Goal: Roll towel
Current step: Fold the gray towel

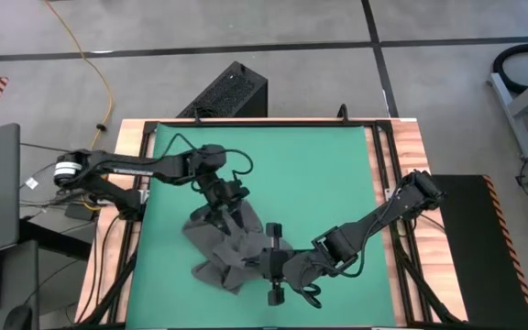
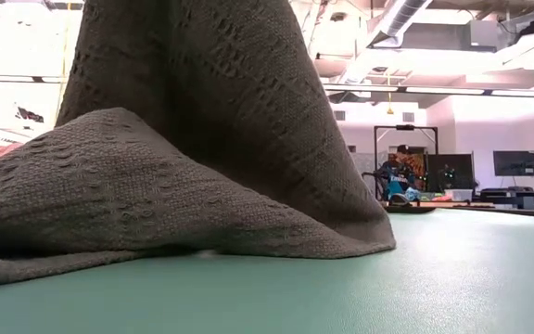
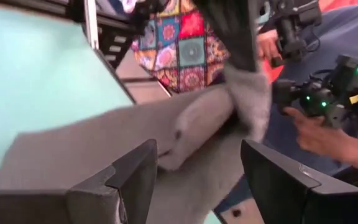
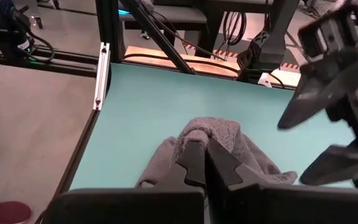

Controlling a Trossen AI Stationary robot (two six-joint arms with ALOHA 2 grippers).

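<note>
High view: towel (image 1: 223,247) crumpled lower centre of mat (image 1: 319,165), stretching lower left to upper right; left gripper (image 1: 230,203) spread, released, above it. Right wrist view: right gripper (image 4: 205,163) clenched, pinching towel, nearer.

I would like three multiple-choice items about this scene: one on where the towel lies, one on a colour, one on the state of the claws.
1. Where does the towel lie?
A. on the green mat
B. on the floor
C. on the laptop

2. What colour is the towel?
A. white
B. dark grey
C. red

3. How do the claws stand?
A. both open
B. both shut on nothing
C. left claw open, right claw shut on the towel

Answers:
1 A: the high view shows it crumpled on the mat.
2 B: every view shows dark grey cloth.
3 C: the left wrist view shows fingers wide apart; the right wrist view shows fingers pinching a fold.
</note>
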